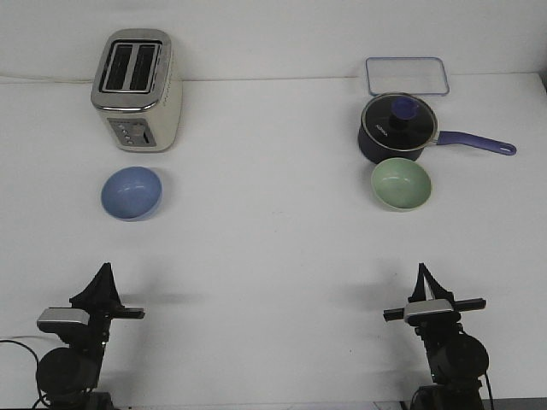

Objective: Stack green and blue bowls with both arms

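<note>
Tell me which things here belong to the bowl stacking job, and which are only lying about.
For the job: blue bowl; green bowl; left claw; right claw.

Just lying about: toaster; navy saucepan with lid; clear tray behind it.

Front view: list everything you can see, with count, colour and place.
Toaster: one, cream and silver, far left.
Blue bowl: one, light blue, in front of the toaster.
Saucepan: one, dark navy, lid on, handle pointing right, far right.
Green bowl: one, pale green, just in front of the saucepan.
Tray: one, clear with a bluish rim, behind the saucepan.
Table: one, white.
Left hand: black, near left.
Right hand: black, near right.
</note>
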Controlling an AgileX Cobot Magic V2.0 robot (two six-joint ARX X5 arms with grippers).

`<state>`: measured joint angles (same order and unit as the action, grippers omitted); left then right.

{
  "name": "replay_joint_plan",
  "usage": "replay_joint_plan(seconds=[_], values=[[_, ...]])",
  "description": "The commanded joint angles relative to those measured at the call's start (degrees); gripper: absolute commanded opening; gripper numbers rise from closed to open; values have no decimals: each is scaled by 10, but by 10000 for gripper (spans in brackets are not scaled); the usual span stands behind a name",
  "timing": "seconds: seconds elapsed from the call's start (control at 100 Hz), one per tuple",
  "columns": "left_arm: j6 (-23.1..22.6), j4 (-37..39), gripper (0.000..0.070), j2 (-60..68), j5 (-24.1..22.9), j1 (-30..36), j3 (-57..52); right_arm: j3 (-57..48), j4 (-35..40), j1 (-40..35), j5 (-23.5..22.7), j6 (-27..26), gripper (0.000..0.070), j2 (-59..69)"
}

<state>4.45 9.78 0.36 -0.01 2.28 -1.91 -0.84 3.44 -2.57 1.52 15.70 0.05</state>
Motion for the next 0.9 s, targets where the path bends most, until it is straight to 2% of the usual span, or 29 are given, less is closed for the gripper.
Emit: replay_joint_plan(seconds=[0.0,0.76,0.89], values=[[3,6,15,-1,0,0,11,1,-9,0,0,4,0,0],[3,6,15,-1,0,0,11,1,-9,-1,-1,2,0,0],[3,6,15,-1,0,0,11,1,-9,-1,-3,-48,0,0]])
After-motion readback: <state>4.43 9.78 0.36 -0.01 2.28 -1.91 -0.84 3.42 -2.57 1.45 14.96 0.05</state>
